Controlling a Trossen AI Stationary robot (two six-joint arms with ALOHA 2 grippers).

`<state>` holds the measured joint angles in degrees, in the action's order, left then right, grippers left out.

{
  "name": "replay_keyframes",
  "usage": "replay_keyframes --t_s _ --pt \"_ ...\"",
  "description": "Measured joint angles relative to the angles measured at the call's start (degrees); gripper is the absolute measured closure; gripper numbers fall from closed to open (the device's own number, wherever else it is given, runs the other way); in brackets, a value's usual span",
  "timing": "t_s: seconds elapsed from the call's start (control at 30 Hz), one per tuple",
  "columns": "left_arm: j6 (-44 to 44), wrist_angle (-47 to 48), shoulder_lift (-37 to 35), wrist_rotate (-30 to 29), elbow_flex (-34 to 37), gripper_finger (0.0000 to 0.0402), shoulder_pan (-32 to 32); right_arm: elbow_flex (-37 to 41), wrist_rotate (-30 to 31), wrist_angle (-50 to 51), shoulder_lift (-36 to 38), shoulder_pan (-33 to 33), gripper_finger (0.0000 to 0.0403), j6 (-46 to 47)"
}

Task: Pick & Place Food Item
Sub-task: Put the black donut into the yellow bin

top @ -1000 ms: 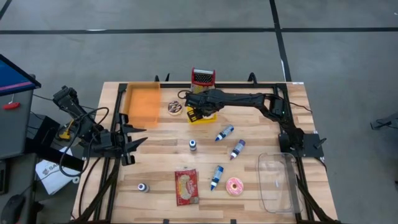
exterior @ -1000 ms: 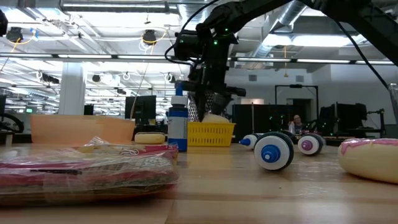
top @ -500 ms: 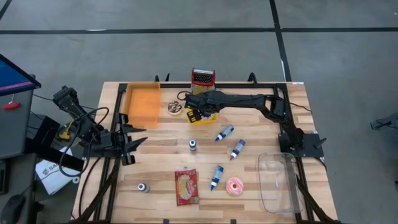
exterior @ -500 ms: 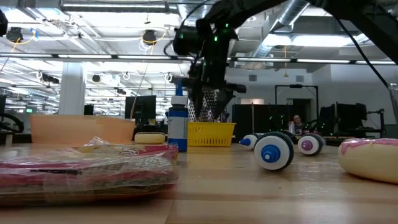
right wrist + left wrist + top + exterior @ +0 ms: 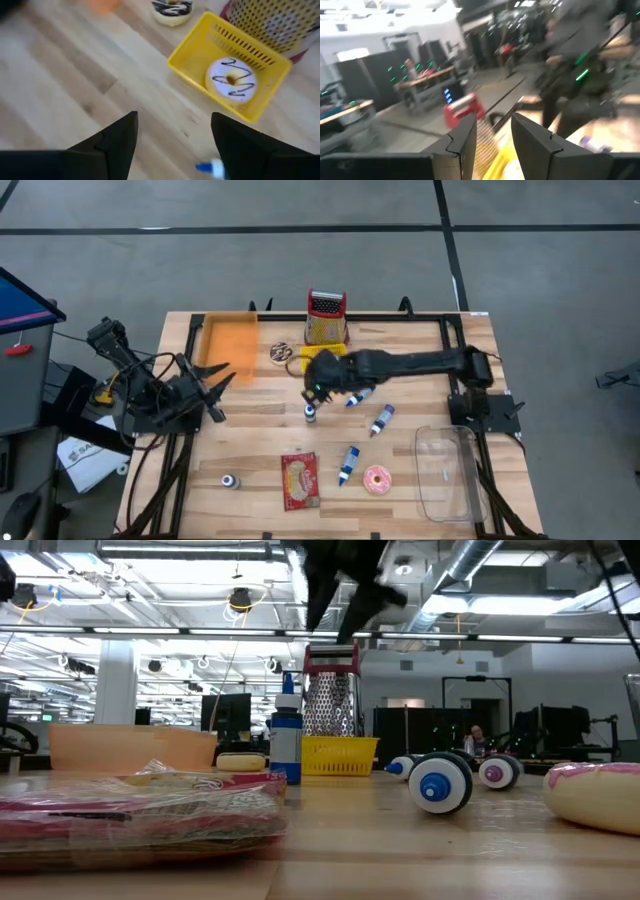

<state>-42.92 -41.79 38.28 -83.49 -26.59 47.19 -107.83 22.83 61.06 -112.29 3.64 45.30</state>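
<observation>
A white doughnut with dark icing lines (image 5: 231, 80) lies in the yellow basket (image 5: 200, 52), which stands in front of the red-topped grater (image 5: 327, 317). My right gripper (image 5: 172, 130) hangs open above the table on the basket's near side, over the small bottle (image 5: 310, 413), with nothing between its fingers; the low view shows it high up (image 5: 345, 580). At the table's left edge my left gripper (image 5: 495, 145) points level toward the basket, its fingers apart and empty. A second iced doughnut (image 5: 281, 353) rests flat on the wood left of the basket.
An orange tray (image 5: 230, 345) sits at the far left, a clear tub (image 5: 447, 472) at the near right. A pink doughnut (image 5: 378, 479), a wrapped food packet (image 5: 299, 479) and several blue-and-white bottles (image 5: 382, 419) lie on the near half.
My right gripper has risen out of the yellow basket and come toward the table's near edge, leaving the white doughnut in the basket. My left gripper has swung toward the far edge while staying at the left edge.
</observation>
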Motion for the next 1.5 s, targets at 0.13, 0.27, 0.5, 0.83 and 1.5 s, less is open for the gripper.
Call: replay_keyframes --t_s 0.13,0.27,0.5,0.83,1.5 --pt "3.36 5.66 0.00 2.28 0.00 0.0285 0.85 0.00 5.35 4.75 2.93 6.69 0.0159 -3.91" --pt "8.56 7.59 -0.04 11.45 0.02 0.0287 -0.34 0.00 10.80 8.05 5.15 14.31 0.0159 -6.93" --pt "22.96 18.14 -0.05 20.60 -0.07 0.0316 -5.06 0.00 19.29 13.80 6.69 26.04 0.0159 -7.12" --pt "42.48 29.93 12.87 48.97 -8.03 0.0343 -22.72 0.00 25.07 16.67 6.16 39.85 0.0159 7.12" --pt "42.72 82.50 32.33 48.18 -40.27 0.0259 -46.08 0.00 41.85 21.77 6.10 55.90 0.0159 29.42"
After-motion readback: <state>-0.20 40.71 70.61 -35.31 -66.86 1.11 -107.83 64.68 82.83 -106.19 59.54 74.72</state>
